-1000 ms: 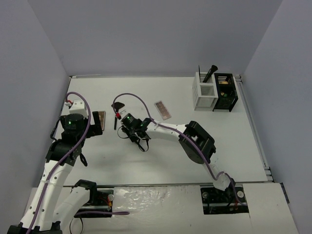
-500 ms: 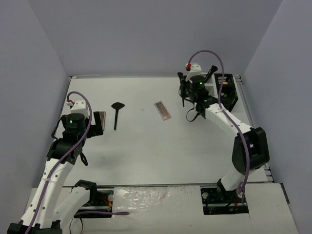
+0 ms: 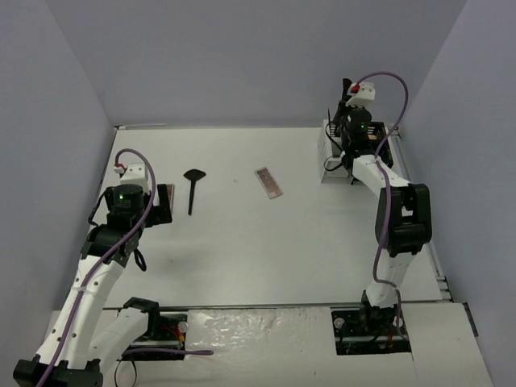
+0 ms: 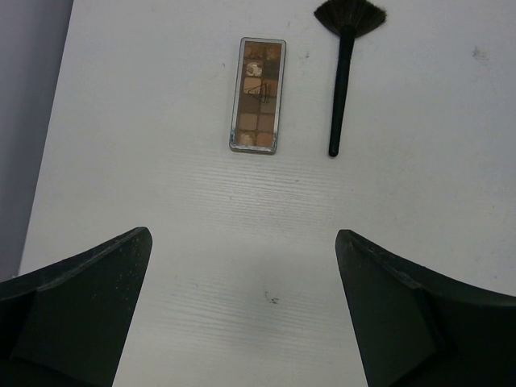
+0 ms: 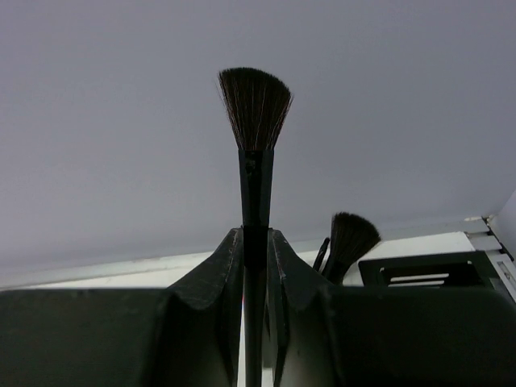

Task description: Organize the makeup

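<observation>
Black brush (image 5: 256, 173) pinched in right claw (image 5: 256, 235) — wrist cam and top cam; left claw (image 4: 242, 242) spread nr palette (image 4: 258, 95).

No legible text or labels anywhere.

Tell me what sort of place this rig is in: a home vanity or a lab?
Most likely a lab test cell. A plain white tabletop is boxed in by blank grey walls, with staged props on it: a palette, a fan brush and a white organizer box.
</observation>
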